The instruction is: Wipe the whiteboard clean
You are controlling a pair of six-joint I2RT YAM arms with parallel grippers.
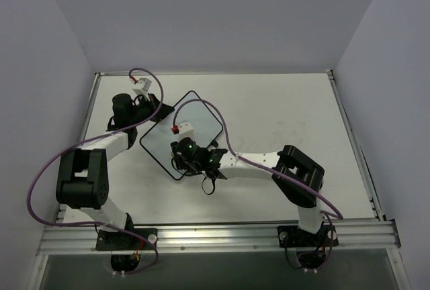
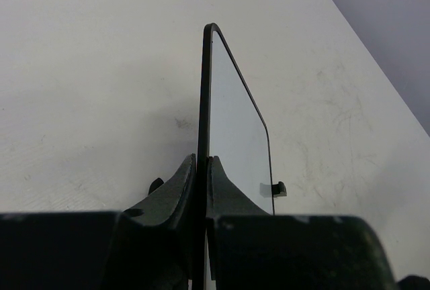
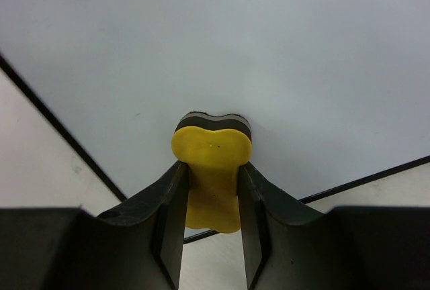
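The white table (image 1: 289, 109) carries the whiteboard (image 1: 201, 115), which is held tilted left of centre, turned like a diamond, its surface plain white inside a thin black rim. The left gripper (image 2: 201, 164) sits at the board's far-left edge, its fingers pinched almost together on that rim; the right gripper (image 3: 211, 169) reaches over the board's near part, its fingers parted only as wide as the small yellow eraser (image 3: 211, 146) squeezed between them; the eraser's dark pad meets the white surface close to a black-edged corner.
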